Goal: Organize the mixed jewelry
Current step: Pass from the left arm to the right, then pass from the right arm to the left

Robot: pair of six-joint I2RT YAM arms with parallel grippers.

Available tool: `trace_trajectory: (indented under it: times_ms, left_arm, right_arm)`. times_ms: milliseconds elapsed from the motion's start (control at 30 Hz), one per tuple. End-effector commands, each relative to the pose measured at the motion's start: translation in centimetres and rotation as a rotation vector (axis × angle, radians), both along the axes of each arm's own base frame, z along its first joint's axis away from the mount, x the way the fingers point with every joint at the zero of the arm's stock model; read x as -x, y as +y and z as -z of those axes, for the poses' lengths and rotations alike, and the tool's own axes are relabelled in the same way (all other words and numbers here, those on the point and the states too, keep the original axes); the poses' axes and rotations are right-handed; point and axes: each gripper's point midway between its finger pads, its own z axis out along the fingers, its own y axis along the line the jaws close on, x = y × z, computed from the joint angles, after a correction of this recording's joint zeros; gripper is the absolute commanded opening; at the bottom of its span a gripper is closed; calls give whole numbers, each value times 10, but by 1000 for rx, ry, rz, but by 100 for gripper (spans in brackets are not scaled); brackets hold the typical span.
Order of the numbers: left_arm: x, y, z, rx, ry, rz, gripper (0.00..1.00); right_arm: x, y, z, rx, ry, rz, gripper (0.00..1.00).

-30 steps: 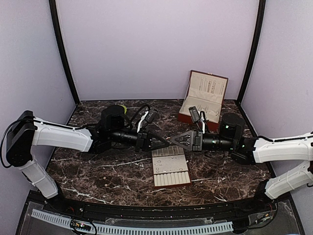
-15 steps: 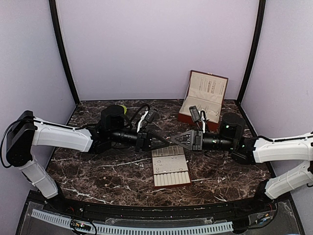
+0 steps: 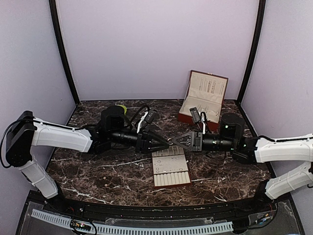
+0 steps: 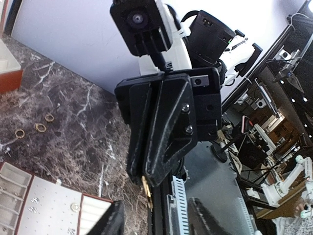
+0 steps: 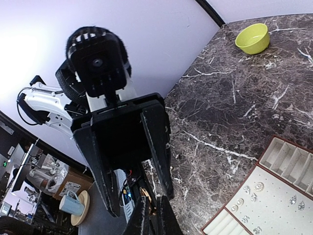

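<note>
My two grippers meet tip to tip above the far edge of the beige slotted tray. The right gripper is shut on a small gold-coloured ring, which also shows as a gold sliver at its closed tips. Around those tips my left gripper stands open, its fingers apart and off the ring. From above, the left gripper and right gripper nearly touch. Small studs sit in the tray's pad. Three loose gold rings lie on the marble.
An open red-brown jewelry box stands at the back right. A lime-green bowl sits at the back left, behind the left arm. The tray lies just below both grippers. A slotted cable duct runs along the near edge.
My left gripper has opened and let go of the ring. The right gripper has closed tighter on it. Both arms stay almost where they were.
</note>
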Motion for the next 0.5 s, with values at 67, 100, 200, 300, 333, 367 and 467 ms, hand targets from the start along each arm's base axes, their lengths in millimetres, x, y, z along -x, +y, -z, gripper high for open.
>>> trace_trajectory:
  times_ms: [67, 100, 200, 300, 333, 367, 467]
  left_arm:
    - [-2, 17, -15, -6, -71, -65, 58]
    - [-6, 20, -15, -12, -77, -84, 60]
    - [-18, 32, -15, -60, -100, -138, 63]
    - [-44, 51, -4, -167, -101, -242, 64]
    - [-49, 55, -9, -167, -125, -255, 64]
    - [-56, 61, -8, -182, -121, -278, 64]
    - [-64, 68, -14, -181, -139, -301, 65]
  right_arm:
    - [-6, -17, -1, 103, -29, 74, 4]
    - [-5, -21, 4, 135, -18, 84, 4]
    - [-1, -35, 21, 231, 29, 115, 4]
    - [7, -52, 42, 330, 89, 145, 4]
    - [10, -55, 45, 339, 99, 153, 4]
    - [12, -57, 47, 341, 108, 160, 4]
    - [15, -61, 48, 330, 121, 185, 4]
